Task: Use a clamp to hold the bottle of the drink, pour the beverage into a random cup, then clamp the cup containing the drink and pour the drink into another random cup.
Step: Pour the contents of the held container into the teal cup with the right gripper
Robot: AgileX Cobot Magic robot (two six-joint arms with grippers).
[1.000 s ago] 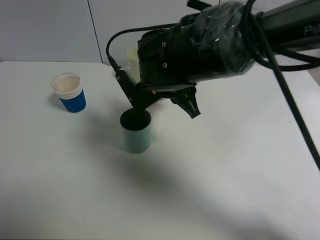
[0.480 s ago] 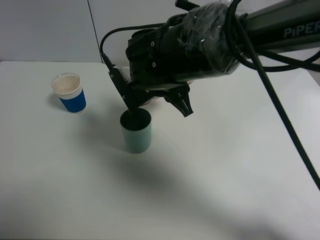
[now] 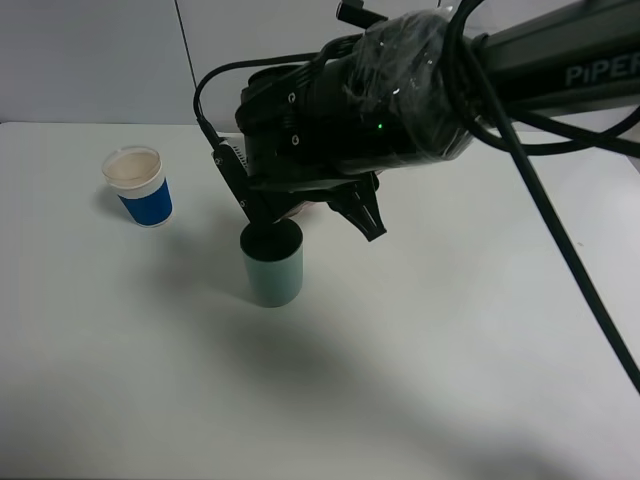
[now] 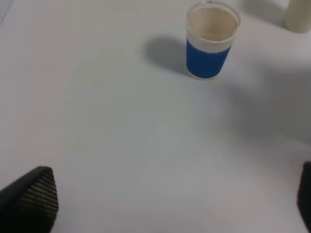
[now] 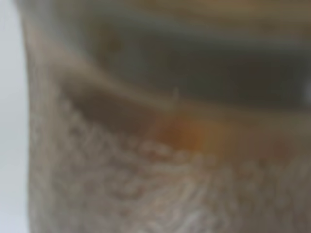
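Clamps the bottle [image 5: 165, 145] in the right gripper [image 3: 314, 218], jaws closed tight on it. Sits so close to the wrist camera that only a blurred wall and an amber patch, likely the beverage [image 5: 187, 133], show there. Holds it low over the teal cup [image 3: 272, 265], left of the table's [image 3: 480, 380] middle, with the arm hiding nearly all of the bottle from above. Shows only a reddish sliver just right of the cup's rim. Seems aimed at the cup's dark mouth, presumably so the stream lands inside; cannot tell whether anything flows or how full the cup is.

Holds the left gripper [image 4: 167, 201] spread wide and empty, outside the high view and facing the blue cup [image 3: 140, 186] from well off, probably to stay clear of the pour. Has the blue cup upright at far left, well apart from the teal one and looking empty, apt as the second target. Shows a yellow-green cup [image 4: 297, 14] only at the edge of the left wrist view, beyond the blue one.

Calls for a steady tilt: one dark finger hangs right at the teal rim, touching or not unclear, and a nudge could topple a free-standing cup.
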